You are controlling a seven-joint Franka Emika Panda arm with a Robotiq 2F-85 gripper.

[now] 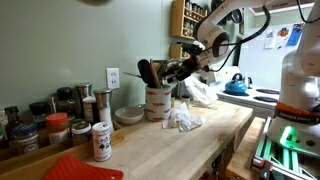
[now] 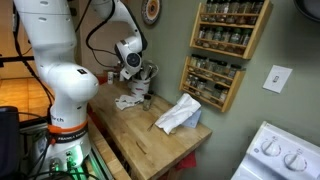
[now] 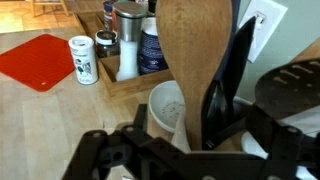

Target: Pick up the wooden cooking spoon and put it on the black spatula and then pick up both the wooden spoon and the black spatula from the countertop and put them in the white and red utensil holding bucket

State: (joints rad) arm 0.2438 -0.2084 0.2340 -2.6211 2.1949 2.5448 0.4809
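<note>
The wooden cooking spoon (image 3: 195,50) and the black spatula (image 3: 235,75) stand upright side by side, heads up, filling the middle of the wrist view. My gripper (image 3: 195,150) is open, its dark fingers spread wide on either side of their handles and touching neither. In an exterior view the gripper (image 1: 186,68) hovers just above and beside the white and red utensil holding bucket (image 1: 157,102), from which dark utensil heads (image 1: 148,71) stick up. In the other direction the gripper (image 2: 140,78) is seen against the wall at the counter's far end.
A white bowl (image 3: 165,105) sits beside the bucket. A tray of spice jars (image 1: 45,128), a white shaker (image 3: 83,60) and a red mat (image 3: 40,58) lie along the counter. Crumpled white towels (image 1: 183,116) lie near the bucket. A wall outlet (image 1: 113,77) and spice racks (image 2: 232,35) are on the wall.
</note>
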